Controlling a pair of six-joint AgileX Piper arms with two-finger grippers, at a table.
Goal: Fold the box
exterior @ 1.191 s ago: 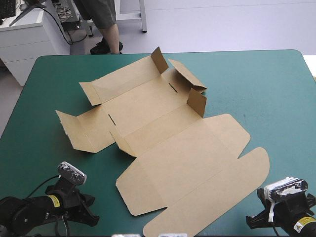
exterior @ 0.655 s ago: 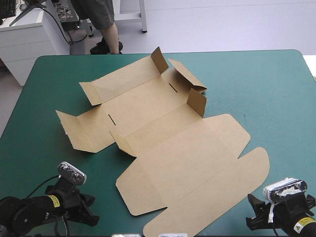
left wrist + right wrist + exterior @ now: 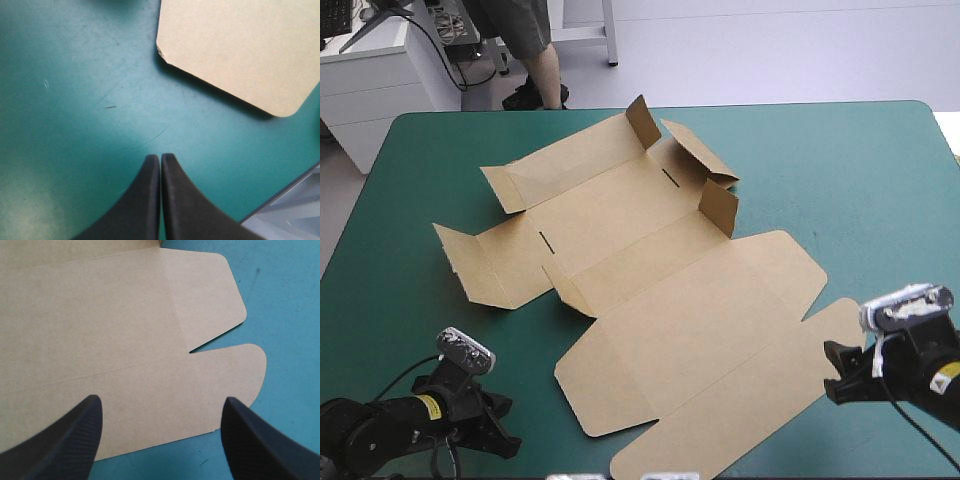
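The brown box lies as a flat cut sheet across the middle of the table, with small flaps raised at its far end. My right gripper is open at the near right, just beside the rounded near flap. In the right wrist view the gripper stands wide apart over that flap, with nothing held. My left gripper rests at the near left, shut and empty. In the left wrist view it points at bare cover, a rounded corner of the box ahead of it.
Teal-green cover stretches to the right of and beyond the box. The table's near edge runs close beside the left gripper. A strip of cover lies between the box and the left edge.
My right gripper has opened and moved forward from the near right corner to the box's rounded near flap. The left gripper and the box have stayed put.
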